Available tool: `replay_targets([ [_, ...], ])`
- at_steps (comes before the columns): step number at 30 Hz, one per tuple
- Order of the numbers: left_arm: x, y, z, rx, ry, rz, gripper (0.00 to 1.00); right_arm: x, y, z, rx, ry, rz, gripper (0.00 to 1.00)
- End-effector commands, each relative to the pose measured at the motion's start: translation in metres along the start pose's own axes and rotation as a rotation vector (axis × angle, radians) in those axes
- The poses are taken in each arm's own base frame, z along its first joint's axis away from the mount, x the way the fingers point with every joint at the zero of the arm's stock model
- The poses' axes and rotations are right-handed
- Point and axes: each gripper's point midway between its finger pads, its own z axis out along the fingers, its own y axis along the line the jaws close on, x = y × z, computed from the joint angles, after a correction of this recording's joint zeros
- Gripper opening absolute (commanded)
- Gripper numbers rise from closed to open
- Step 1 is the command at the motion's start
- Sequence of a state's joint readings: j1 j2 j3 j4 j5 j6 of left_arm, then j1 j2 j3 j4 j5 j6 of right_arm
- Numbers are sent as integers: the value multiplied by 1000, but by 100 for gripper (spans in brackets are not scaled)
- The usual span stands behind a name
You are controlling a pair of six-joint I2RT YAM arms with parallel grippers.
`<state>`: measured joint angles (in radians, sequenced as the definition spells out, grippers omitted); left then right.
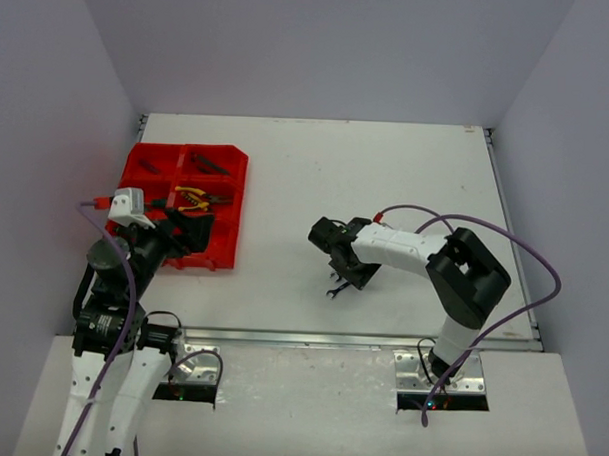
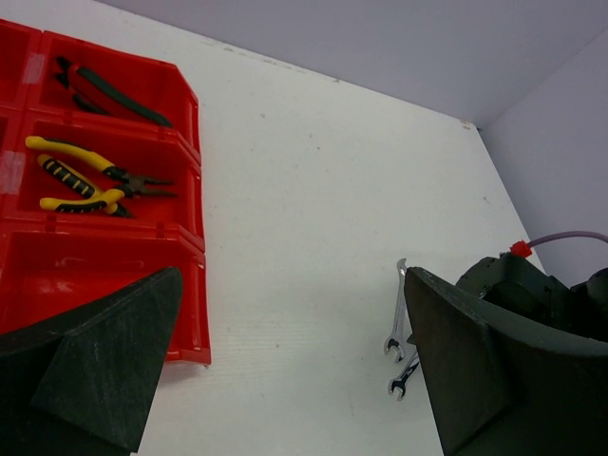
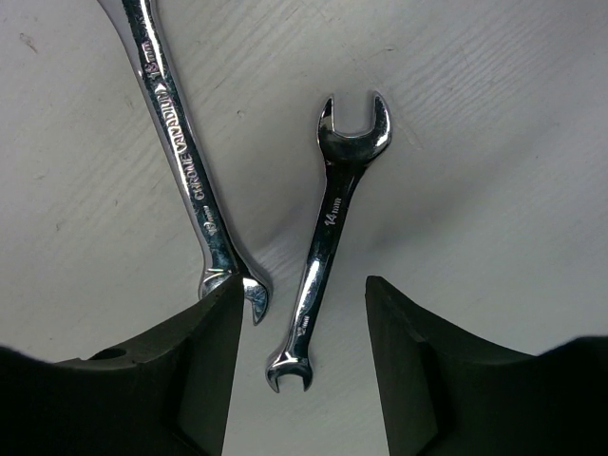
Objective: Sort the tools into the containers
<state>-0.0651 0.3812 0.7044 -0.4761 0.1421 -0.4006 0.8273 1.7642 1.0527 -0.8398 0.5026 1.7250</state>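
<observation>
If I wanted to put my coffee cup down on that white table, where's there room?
The far half of the table is bare to the right of the red tray, as is the strip between the tray and the right gripper. It is crowded at that gripper, low over two wrenches, and at the tray's near corner under the left gripper.

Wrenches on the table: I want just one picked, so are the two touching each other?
Apart. The right wrist view shows bare table between the larger wrench and the smaller wrench, even where closest.
</observation>
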Motion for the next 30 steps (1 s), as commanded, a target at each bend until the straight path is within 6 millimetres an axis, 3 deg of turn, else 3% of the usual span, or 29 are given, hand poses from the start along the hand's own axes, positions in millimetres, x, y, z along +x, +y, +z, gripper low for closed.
replay_targets([
  [1, -10, -9, -1, 37, -43, 13, 100, -3, 6, 6, -26, -11, 70, 53],
  [11, -13, -9, -4, 36, -61, 12, 100, 7, -15, 22, 38, 28, 124, 48],
  [18, -14, -9, -6, 32, -67, 10, 100, 31, -21, 37, 41, 133, 146, 43],
  [21, -15, -8, -6, 30, -69, 9, 100, 37, -21, 39, 27, 159, 149, 36],
  [25, -15, -8, -6, 25, -71, 9, 100, 43, -25, 39, 36, 193, 170, 0],
  [30, -16, -7, -7, 19, -76, 7, 100, 46, -25, 38, 35, 211, 163, 0],
])
